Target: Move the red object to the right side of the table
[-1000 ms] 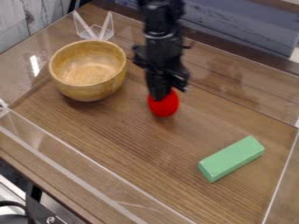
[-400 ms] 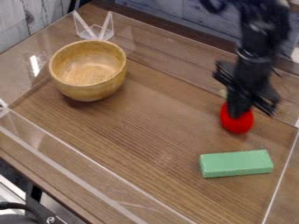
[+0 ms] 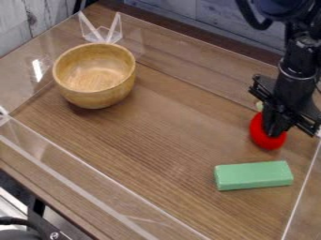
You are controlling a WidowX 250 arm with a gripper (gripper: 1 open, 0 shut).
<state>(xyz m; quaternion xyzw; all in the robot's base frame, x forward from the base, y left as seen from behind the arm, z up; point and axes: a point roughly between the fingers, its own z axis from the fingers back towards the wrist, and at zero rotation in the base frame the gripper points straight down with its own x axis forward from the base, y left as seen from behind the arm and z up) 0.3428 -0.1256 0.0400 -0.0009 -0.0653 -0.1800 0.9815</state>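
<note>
While tool (image 3: 269, 111) hangs right over red toy (image 3: 267, 132), can't really tell if it's got a grip or has let go, tips kinda hidden around top of toy. Red toy sits on right side of surface (image 3: 157, 141), just beyond green block (image 3: 253, 175). Block lies flat, nearer camera than toy, small gap between them. Wooden bowl (image 3: 94, 75) is well off to left of toy, bit farther back, upright, nothing visible inside.
</note>
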